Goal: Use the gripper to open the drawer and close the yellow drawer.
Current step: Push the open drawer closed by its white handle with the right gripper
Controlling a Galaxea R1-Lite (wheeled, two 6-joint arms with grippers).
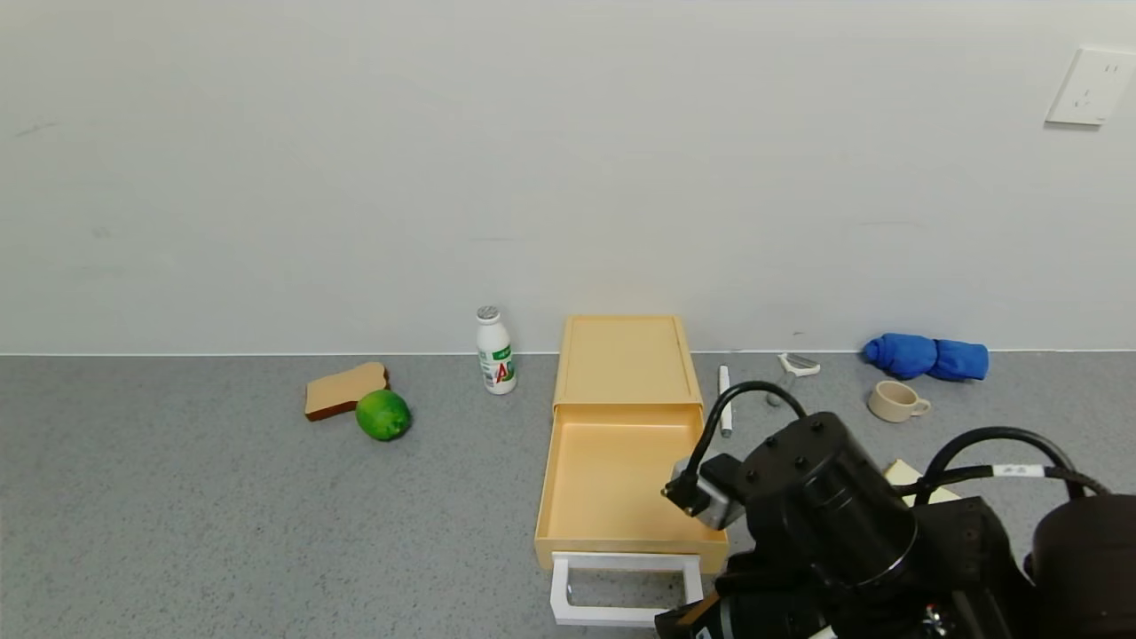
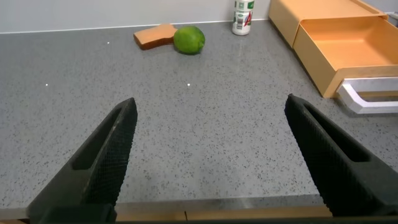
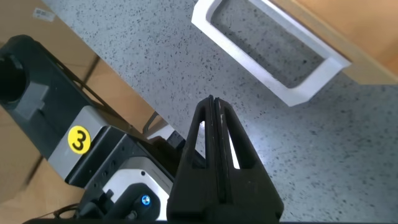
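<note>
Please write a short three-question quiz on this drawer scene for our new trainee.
1. True or false: the yellow drawer is pulled out of its box.
2. Which lies closest to the lime: A) beige mug, B) bread slice, C) blue cloth?
3. Fill in: the right gripper near the white handle has its fingers ____, while the left gripper is open above the bare counter.

Key: 1 true; 2 B; 3 shut.
</note>
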